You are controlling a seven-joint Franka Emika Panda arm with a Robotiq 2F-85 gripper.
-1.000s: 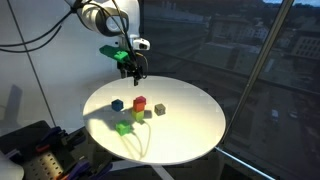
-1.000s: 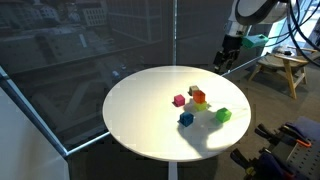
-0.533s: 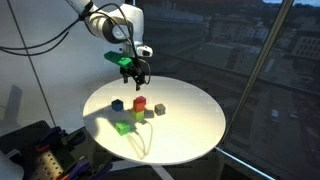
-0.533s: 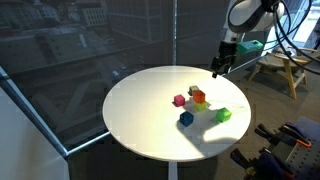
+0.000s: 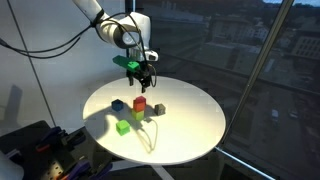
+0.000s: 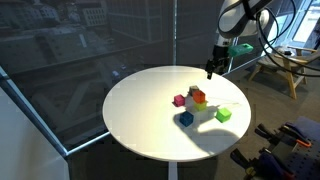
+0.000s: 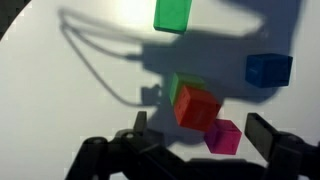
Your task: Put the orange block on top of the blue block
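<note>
A robot arm's gripper (image 5: 143, 75) hangs with its jaws spread wide and nothing between them, above the upper edge of a round white table (image 5: 190, 125) by a dark window. The orange block (image 5: 140, 102) sits near the table's centre in a loose cluster of cubes, apart from the gripper and below it in the frame. As a cube it has no long axis; in the wrist view its edges run slightly askew to the frame, one corner turned toward the lower edge. The blue block (image 5: 117, 104) rests alone on the tabletop to the left of the orange block in an exterior view, and at right centre in the wrist view. The wrist view shows a yellow block (image 7: 178, 87) pressed close behind the orange block, though whether one sits on the other cannot be told, and a magenta block (image 7: 223, 136) at its lower right, with the two dark fingers (image 7: 265, 135) framing the bottom edge. A grey block (image 5: 159, 108), seen in an exterior view, falls outside the wrist view. A green block (image 5: 123, 126) lies apart, at lower left of the cluster.
</note>
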